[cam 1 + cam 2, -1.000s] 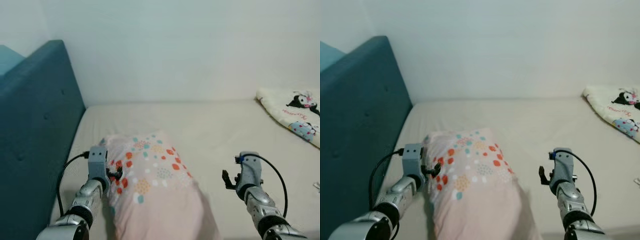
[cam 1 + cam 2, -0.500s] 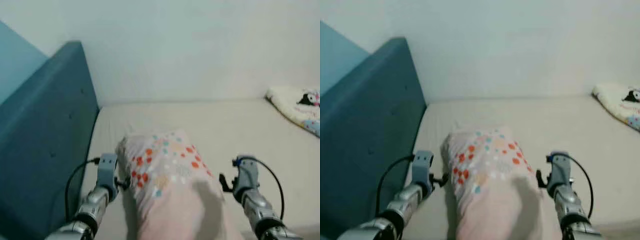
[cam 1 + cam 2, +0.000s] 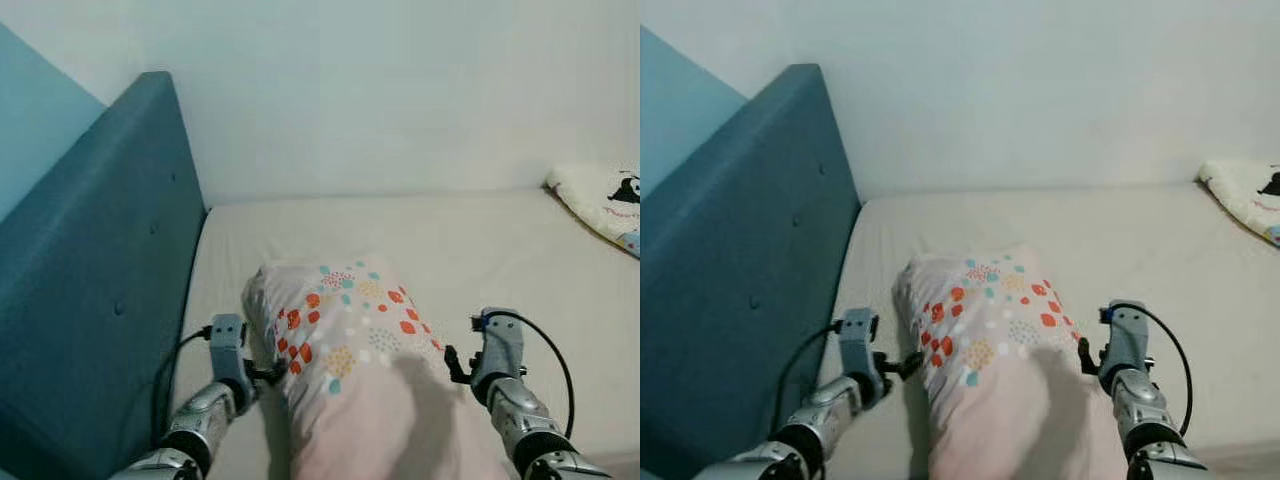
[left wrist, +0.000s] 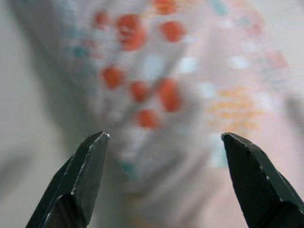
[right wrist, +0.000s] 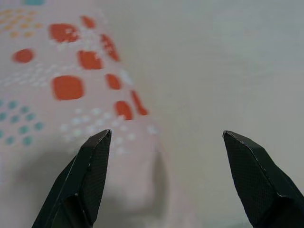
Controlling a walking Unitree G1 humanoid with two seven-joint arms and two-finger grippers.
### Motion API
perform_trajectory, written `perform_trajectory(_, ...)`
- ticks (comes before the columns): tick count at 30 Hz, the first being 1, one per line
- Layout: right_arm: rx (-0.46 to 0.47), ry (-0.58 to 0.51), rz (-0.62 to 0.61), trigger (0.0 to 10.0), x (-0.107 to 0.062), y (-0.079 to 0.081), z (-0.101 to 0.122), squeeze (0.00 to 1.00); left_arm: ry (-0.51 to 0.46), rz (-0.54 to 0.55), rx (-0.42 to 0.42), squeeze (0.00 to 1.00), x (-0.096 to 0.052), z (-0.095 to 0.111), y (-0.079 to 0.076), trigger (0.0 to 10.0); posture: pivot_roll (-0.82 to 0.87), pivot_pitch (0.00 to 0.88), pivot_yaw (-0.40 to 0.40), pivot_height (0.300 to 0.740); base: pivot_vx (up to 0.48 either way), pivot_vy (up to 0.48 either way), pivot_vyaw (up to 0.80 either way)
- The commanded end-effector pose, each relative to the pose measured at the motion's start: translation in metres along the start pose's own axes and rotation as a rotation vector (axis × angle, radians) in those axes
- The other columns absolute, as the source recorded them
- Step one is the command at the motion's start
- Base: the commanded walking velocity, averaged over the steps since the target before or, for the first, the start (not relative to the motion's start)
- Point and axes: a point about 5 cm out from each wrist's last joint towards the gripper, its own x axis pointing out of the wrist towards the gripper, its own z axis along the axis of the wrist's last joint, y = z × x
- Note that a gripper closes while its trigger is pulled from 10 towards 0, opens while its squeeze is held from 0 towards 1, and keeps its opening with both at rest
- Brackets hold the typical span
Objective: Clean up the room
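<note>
L tool (image 3: 268,372) sits w/ fingers spread, tips just at the left flank of the pink dotted pillow (image 3: 350,340); nothing pinched. R tool (image 3: 452,362) also spread, tips near the pillow's right flank, bare sheet under one finger in the wrist view. So the pillow lies between both tools, on the bed (image 3: 470,250), lengthwise, its far end pointing toward the wall and just beside the teal headboard (image 3: 100,280). A cartoon-print blanket (image 3: 610,200) lies at the bed's far right edge.

Change vs a sec ago: the camera swung left, more headboard in view, blanket nearly out of frame. L tool has moved level along the pillow's side; R tool now closer to the pillow. Prob. means the pillow is released & being nudged/squared near the headboard; placement looks almost done.
</note>
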Motion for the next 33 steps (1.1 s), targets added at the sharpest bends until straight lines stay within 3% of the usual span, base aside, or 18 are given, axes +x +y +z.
perform_trajectory(1,0.025,0.007,-0.019,10.0,0.001,-0.004,0.004,0.0,-0.007,-0.123,-0.096,0.0,0.002,0.0,-0.009,10.0,-0.1,0.0,-0.01,0.71,0.0,0.0,0.0)
perform_trajectory(3,0.033,-0.005,-0.02,10.0,0.001,-0.008,0.009,0.0,-0.02,-0.225,-0.169,0.0,0.002,0.002,-0.016,10.0,-0.11,0.0,-0.013,0.7,0.0,0.0,0.0)
perform_trajectory(6,0.036,-0.014,-0.016,10.0,0.001,-0.011,0.013,0.0,-0.038,-0.263,-0.192,0.0,0.002,0.004,-0.018,10.0,-0.11,0.0,-0.02,0.69,0.0,0.0,0.0)
perform_trajectory(12,0.035,-0.01,-0.026,10.0,-0.002,-0.024,0.009,0.0,-0.072,-0.187,-0.201,0.0,-0.002,0.005,-0.007,10.0,-0.11,0.0,-0.02,0.665,0.0,0.0,0.0)
perform_trajectory(21,0.07,-0.005,-0.054,10.0,-0.008,-0.04,-0.001,0.0,-0.126,-0.049,-0.148,0.0,-0.008,0.011,0.01,10.0,-0.12,0.0,-0.007,0.62,0.0,0.0,0.0)
perform_trajectory(33,0.085,-0.029,-0.029,10.0,-0.007,-0.035,0.003,0.0,-0.065,-0.124,-0.029,0.0,-0.002,0.004,-0.007,10.0,-0.13,0.0,0.001,0.57,0.0,0.0,0.0)
